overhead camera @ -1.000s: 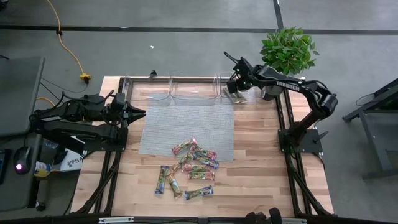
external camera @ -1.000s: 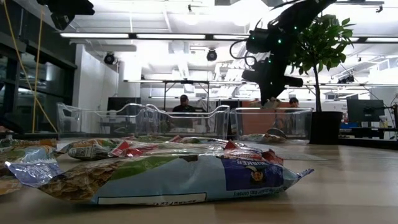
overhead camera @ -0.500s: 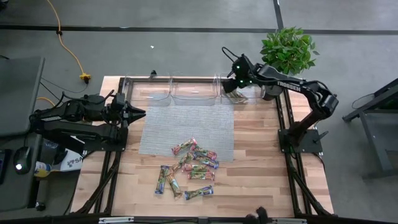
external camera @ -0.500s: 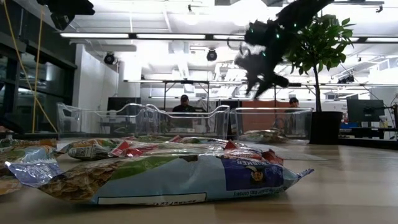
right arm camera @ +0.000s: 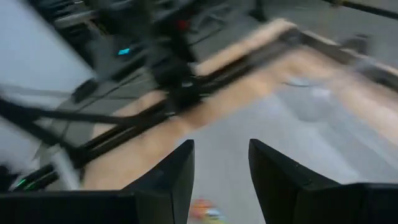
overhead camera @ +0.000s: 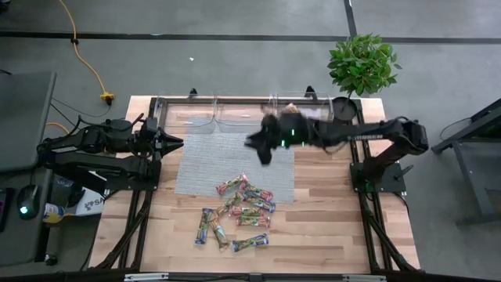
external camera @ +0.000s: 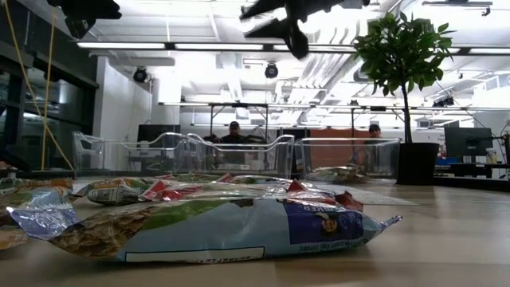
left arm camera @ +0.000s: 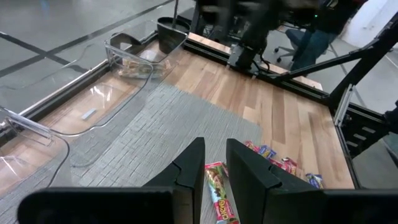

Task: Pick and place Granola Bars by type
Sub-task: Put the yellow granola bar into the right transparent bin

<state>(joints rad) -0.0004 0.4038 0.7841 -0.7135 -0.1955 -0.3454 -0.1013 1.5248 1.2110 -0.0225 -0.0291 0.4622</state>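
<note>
Right tool [overhead camera: 258,146] empty, fingers apart, above the grey mat [overhead camera: 227,160], probably heading for the granola bars [overhead camera: 239,210]. Left tool [overhead camera: 174,142] parked, narrowly open.

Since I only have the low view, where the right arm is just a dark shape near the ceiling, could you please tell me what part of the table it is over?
Observer: The right gripper is over the grey mat, toward the side with the clear bins and well apart from the pile of granola bars.
Operator: Thank you. Is it carrying a bar?
Observer: No. Its wrist view shows the fingers open with nothing between them.
Operator: And where is the left arm, please?
Observer: The left gripper waits at the table's left edge, just beside the mat and pointing toward it.
</note>
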